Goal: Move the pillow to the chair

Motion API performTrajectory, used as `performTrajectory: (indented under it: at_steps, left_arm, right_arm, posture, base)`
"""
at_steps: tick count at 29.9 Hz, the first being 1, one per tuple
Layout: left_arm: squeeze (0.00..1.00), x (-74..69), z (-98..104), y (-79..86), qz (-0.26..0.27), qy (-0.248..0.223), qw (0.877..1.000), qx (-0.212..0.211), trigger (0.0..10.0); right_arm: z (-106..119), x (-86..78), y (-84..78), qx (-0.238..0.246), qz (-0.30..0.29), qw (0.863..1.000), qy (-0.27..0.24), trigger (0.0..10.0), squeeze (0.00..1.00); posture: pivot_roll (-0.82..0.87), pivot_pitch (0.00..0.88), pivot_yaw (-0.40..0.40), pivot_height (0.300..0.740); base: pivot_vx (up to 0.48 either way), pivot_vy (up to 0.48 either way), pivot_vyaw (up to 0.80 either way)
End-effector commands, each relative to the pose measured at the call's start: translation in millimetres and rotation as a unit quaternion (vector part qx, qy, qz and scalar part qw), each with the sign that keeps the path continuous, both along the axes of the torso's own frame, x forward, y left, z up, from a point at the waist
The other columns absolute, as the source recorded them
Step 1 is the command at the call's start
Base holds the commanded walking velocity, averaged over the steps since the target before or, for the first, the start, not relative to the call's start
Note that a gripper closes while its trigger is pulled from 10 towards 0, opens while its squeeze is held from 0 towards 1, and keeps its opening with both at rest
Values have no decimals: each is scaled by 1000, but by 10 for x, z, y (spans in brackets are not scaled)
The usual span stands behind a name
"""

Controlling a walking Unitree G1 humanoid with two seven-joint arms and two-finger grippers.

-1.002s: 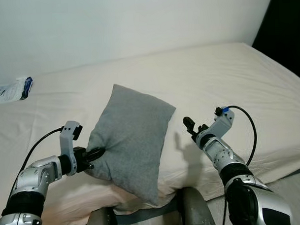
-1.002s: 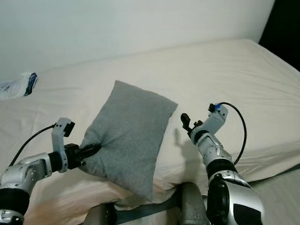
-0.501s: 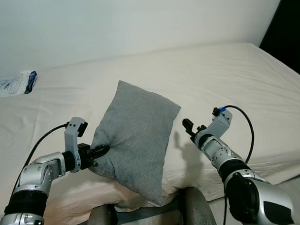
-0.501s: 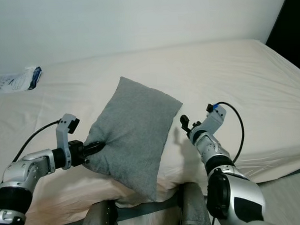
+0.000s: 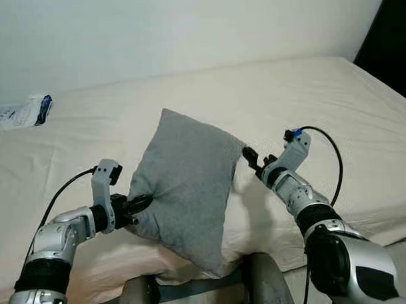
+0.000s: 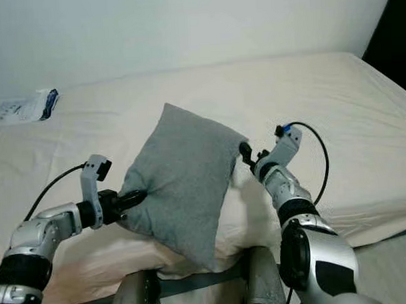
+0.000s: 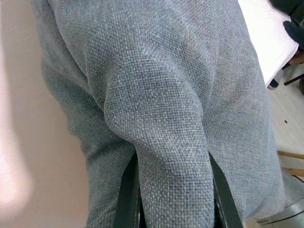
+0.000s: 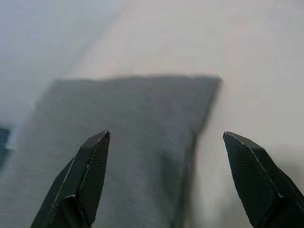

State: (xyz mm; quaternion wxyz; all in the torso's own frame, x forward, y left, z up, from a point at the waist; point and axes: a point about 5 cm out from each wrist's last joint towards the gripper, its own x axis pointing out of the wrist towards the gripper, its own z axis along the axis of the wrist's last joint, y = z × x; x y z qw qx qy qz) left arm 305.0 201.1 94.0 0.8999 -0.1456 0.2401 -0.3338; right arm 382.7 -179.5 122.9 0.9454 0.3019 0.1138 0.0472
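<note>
On bed [image 5: 335,107] | left gripper [image 5: 139,205] fingers pinching pillow [image 5: 187,179] | right gripper [image 8: 166,175] fingers spread

Cream bed [image 5: 334,101], white packet [image 5: 18,113], wall [image 5: 185,26]

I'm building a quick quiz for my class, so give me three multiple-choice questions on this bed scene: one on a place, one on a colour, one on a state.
1. Where does the plastic packet lie?
A. on the bed's far left part
B. on the floor
C. on the pillow

2. What colour is the pillow?
A. red
B. grey
C. white

3. How is the left gripper?
A. open above the pillow
B. shut on the pillow's edge
C. hanging idle

Answers:
1. A, it rests on the sheet near the wall.
2. B, its cloth is grey against the cream sheet.
3. B, the left wrist view shows cloth pinched between the fingers; the right gripper is open beside the pillow.
</note>
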Motion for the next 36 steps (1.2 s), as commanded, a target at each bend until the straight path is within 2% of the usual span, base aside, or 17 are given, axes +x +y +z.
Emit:
performTrajectory:
  at_steps: [1,3,4,9,14,17,21,23,24,25,26,28,35,36]
  left_arm:
    - [0,-11,-44,-98,4,7,1000,-22,0]
    - [0,-7,-51,-123,8,8,1000,-26,0]
    - [0,-7,-51,-123,8,8,1000,-26,0]
    - [0,-9,-63,-145,6,9,1000,-23,0]
    - [0,-16,-68,-165,10,10,1000,-28,0]
    - [0,-40,-103,-203,9,13,1000,-25,0]
    - [0,-40,-92,-226,11,7,1000,-25,0]
    - [0,-50,-78,-241,11,3,1000,-26,0]
    - [0,-50,-78,-241,11,3,1000,-26,0]
    - [0,-70,-86,-242,11,4,1000,-27,0]
    - [0,-78,-94,-243,11,5,1000,-27,0]
    - [0,-84,-99,-245,11,5,1000,-27,0]
    - [0,-117,-134,-301,4,12,999,-32,0]
    - [0,-117,-134,-301,4,12,999,-32,0]
  right_arm:
    - [59,-172,-67,6,11,999,-40,10000,0]
    - [116,-378,-102,5,22,997,-69,10000,0]
    - [116,-378,-102,5,22,997,-69,10000,0]
    - [85,-593,-68,7,40,996,-83,10000,0]
    - [62,-683,-70,10,44,995,-87,10000,0]
    - [-30,-670,-132,-12,16,998,-58,10000,0]
    - [11,-744,-146,-38,16,997,-62,10000,0]
    - [86,-888,-110,-78,53,991,-89,10000,0]
    - [86,-888,-110,-78,53,991,-89,10000,0]
    - [73,-1086,-63,-98,104,984,-102,10000,0]
    - [48,-1182,-45,-96,123,982,-102,10000,0]
    - [32,-1240,-35,-93,134,981,-101,10000,0]
    - [-239,-1547,-37,-36,125,990,-62,10000,0]
    - [-239,-1547,-37,-36,125,990,-62,10000,0]
  posture:
    - [-50,123,-1,581]
    - [-49,121,-5,581]
    - [-49,121,-5,581]
    - [-53,113,-8,581]
    - [-57,121,-7,581]
    - [-54,116,-10,581]
    - [-47,111,-14,581]
    - [-47,108,-18,581]
    - [-47,108,-18,581]
    - [-50,103,-22,581]
    - [-56,97,-25,581]
    - [-58,96,-26,581]
    - [-58,84,-22,581]
    - [-58,84,-22,581]
  base:
    - [0,0,0]
    - [0,0,0]
    - [0,0,0]
    - [0,0,0]
    - [0,0,0]
    - [0,0,0]
    - [0,0,0]
    - [0,0,0]
    - [0,0,0]
    - [0,0,0]
    - [0,0,0]
    - [0,0,0]
    - [0,0,0]
    - [0,0,0]
